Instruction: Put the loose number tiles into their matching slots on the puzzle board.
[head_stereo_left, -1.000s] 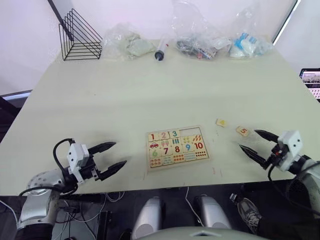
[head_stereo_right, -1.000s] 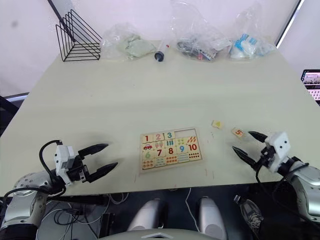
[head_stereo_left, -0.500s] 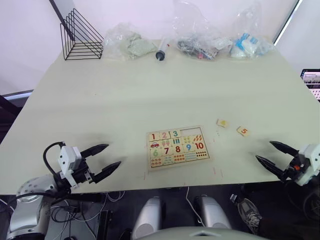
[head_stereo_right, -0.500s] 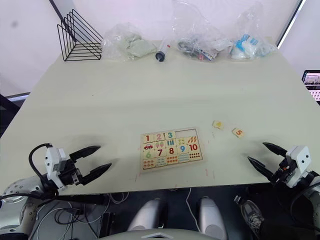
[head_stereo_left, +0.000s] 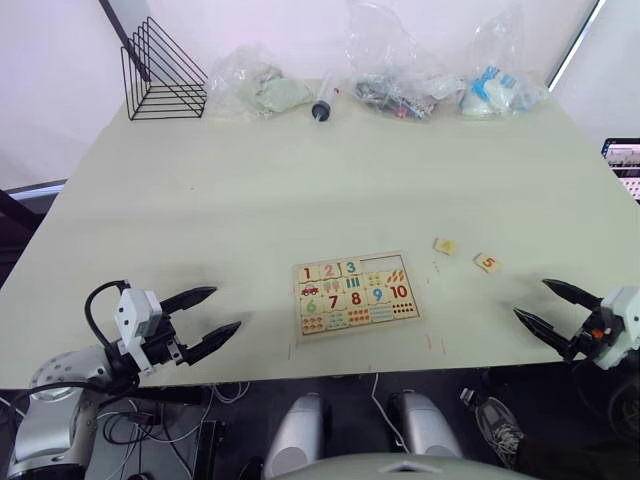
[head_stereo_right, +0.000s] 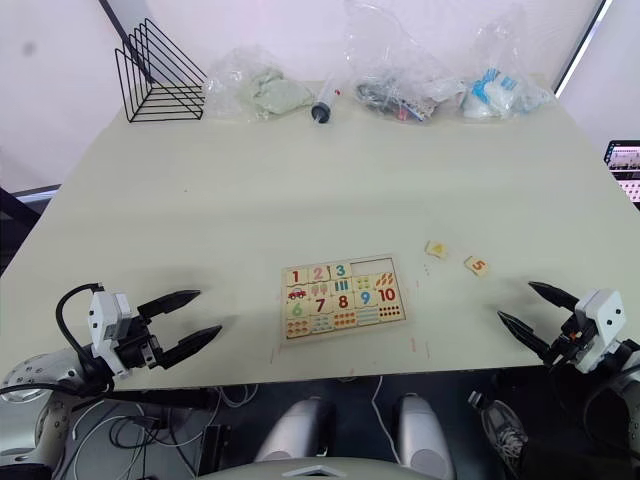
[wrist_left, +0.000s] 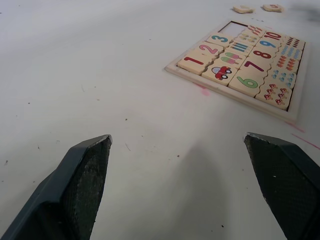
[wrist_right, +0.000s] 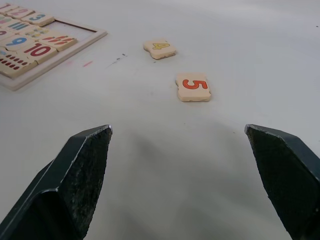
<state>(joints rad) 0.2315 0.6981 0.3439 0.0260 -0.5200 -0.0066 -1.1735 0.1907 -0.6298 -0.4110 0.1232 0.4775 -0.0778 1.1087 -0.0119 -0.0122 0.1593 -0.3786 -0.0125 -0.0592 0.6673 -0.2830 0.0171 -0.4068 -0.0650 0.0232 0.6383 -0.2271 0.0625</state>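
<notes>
- The puzzle board (head_stereo_left: 354, 293) lies flat near the front edge of the table (head_stereo_left: 300, 190), roughly midway between your two arms. Most of its squares carry tiles — 1, 2, 3 along the top row, 6 to 10 below, with rows of pictures and dots.
- The matching slots (head_stereo_left: 378, 265) still open are the bare patch at the right end of the top row, after the 3. It looks like room for two tiles, so I judge the job mostly done with two placements left.
- Those two are loose on the table to the board's right: the 4 tile (head_stereo_left: 444, 245) nearer the board, the 5 tile (head_stereo_left: 486, 263) just beyond it. They sit near each other but apart.
- Your right gripper (head_stereo_left: 545, 308) hovers near the front edge, short of the 5 tile, fingers spread wide and holding nothing.
- Your left gripper (head_stereo_left: 215, 313) hangs to the left of the board, well apart from it, also spread wide and empty.
- Against the picture a second ago, the right gripper has drawn back from the 5 tile toward the table's right front corner — the left has eased back a little too. Board and both tiles have not moved.
- Along the far edge sit a black wire rack (head_stereo_left: 160, 75) and several plastic bags (head_stereo_left: 400, 70).
</notes>
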